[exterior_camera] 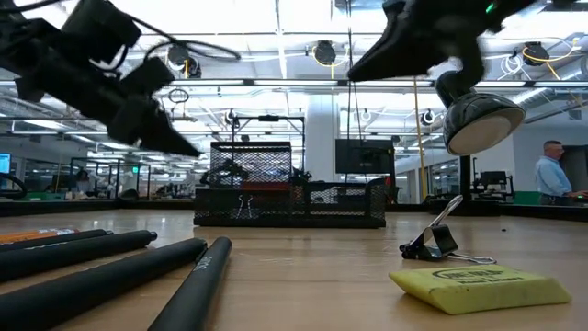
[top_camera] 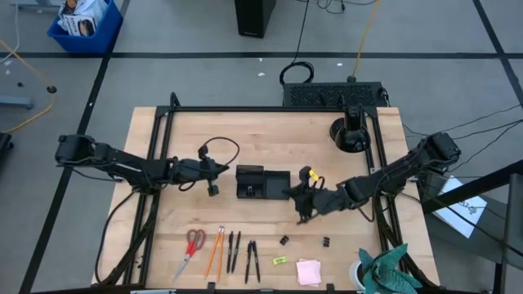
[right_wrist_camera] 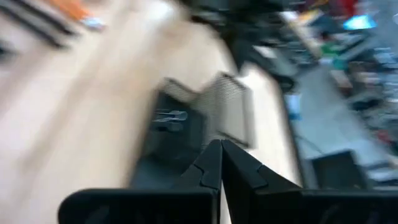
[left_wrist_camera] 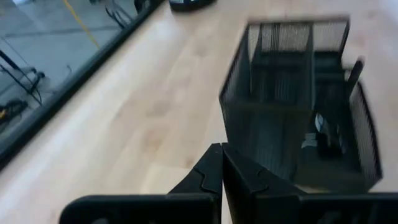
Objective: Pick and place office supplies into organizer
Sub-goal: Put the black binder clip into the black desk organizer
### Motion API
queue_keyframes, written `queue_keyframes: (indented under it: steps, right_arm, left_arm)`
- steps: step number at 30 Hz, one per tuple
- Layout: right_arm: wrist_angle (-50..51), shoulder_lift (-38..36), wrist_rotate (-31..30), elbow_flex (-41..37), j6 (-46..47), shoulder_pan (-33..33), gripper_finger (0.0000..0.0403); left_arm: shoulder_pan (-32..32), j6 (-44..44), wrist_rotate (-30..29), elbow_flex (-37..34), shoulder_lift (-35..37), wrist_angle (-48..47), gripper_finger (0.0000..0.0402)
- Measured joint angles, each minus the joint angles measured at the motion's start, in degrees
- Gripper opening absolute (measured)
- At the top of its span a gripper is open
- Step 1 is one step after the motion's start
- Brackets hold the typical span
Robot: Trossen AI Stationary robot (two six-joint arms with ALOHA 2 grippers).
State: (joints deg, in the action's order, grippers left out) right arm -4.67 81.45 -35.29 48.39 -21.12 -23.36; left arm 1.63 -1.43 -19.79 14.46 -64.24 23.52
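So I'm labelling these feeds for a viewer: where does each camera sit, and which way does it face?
High: overhead, looking straight down on the wooden table; both dark arms show.
Low: table height, looking across at the black mesh organizer; arms overhead.
Left wrist: on the left arm, facing the organizer; left gripper shut.
Right wrist: on the right arm, facing the organizer; right gripper shut.
All four views share the organizer.
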Motion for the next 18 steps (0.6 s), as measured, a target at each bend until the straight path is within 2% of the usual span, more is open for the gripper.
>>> queue_keyframes:
  steps: [3, 6, 13, 18]
  right_arm:
    - [6.93, 1.03, 2.68, 3.37, 2.57, -3.14, 0.0002]
    - [7.86, 3.37, 2.36, 6.01, 2.65, -6.56, 0.0016]
    - [7.74, 9.38, 2.35, 8.69, 4.63, -10.4, 0.0089]
    - [6.57, 15.44, 2.6, 8.45, 6.6, -12.16, 0.0141]
  left_arm:
    - [0.0, -1.13, 0.02, 0.0, 3.09, -0.12, 0.0004]
    - [0.0, -2.14, 0.02, 0.0, 5.31, -0.72, 0.0005]
    - [0.0, -7.0, 0.07, 0.0, 7.29, -0.69, 0.0029]
    - [0.0, -11.75, 0.09, 0.0, 7.98, 0.65, 0.0031]
